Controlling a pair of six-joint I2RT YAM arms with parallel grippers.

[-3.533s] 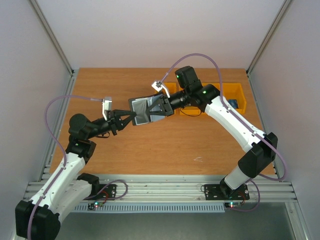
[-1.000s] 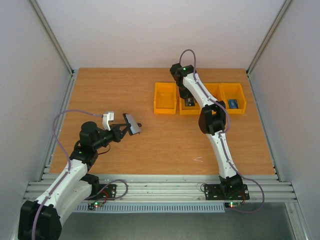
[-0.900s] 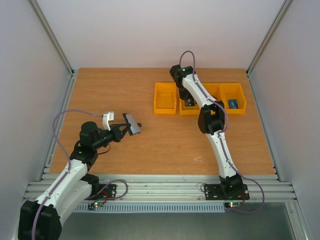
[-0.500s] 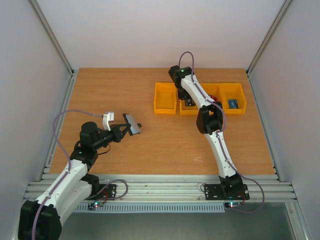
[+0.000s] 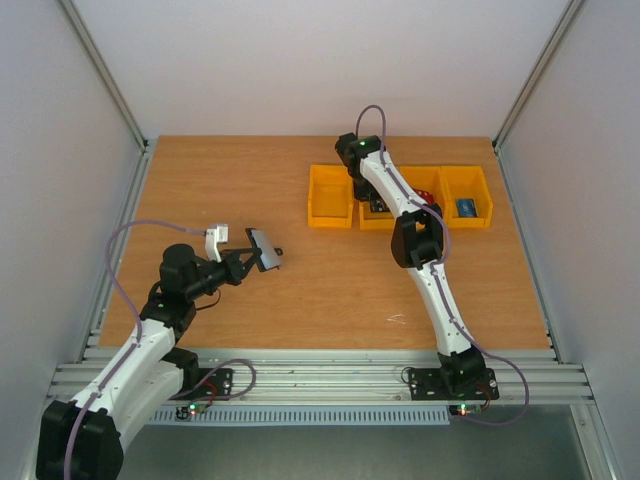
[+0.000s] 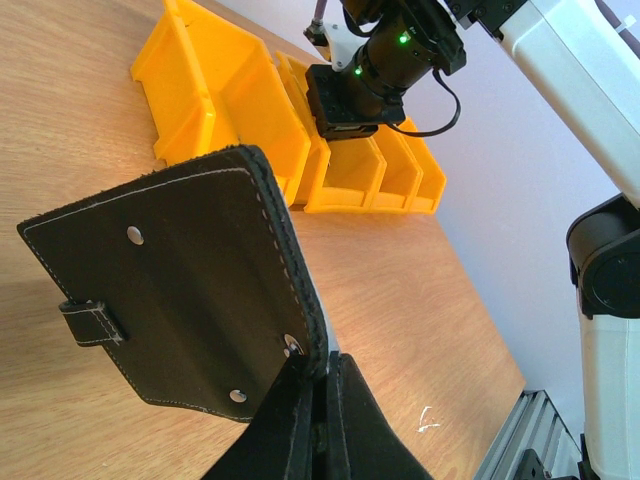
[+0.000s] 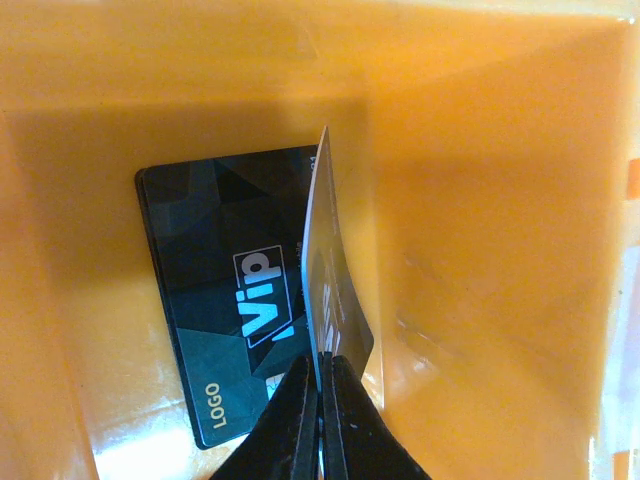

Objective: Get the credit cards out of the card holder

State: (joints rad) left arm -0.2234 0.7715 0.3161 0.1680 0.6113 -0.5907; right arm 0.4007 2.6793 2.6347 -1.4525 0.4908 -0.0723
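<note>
My left gripper (image 5: 246, 263) is shut on the edge of the card holder (image 5: 265, 249), a black bifold wallet held above the table at left centre. In the left wrist view its black outer face (image 6: 180, 280) with the small tab shows, pinched between my fingertips (image 6: 300, 400). My right gripper (image 7: 322, 375) is down inside a yellow bin (image 7: 480, 250) and shut on a thin grey card (image 7: 335, 290) held on edge. A dark card marked VIP (image 7: 225, 330) lies flat on the bin floor beside it. The overhead view shows the right wrist (image 5: 372, 190) over the middle bin.
A row of yellow bins (image 5: 330, 195) stands at the back right of the table. A blue card (image 5: 466, 207) lies in the far right bin, and something red (image 5: 428, 196) shows in the bin beside it. The right arm arches over the bins.
Since 3.5 s ago the right gripper left the wallet with a card and reached into the middle bin. The left gripper lowered and turned the wallet. In the last second the right wrist shifted slightly.
</note>
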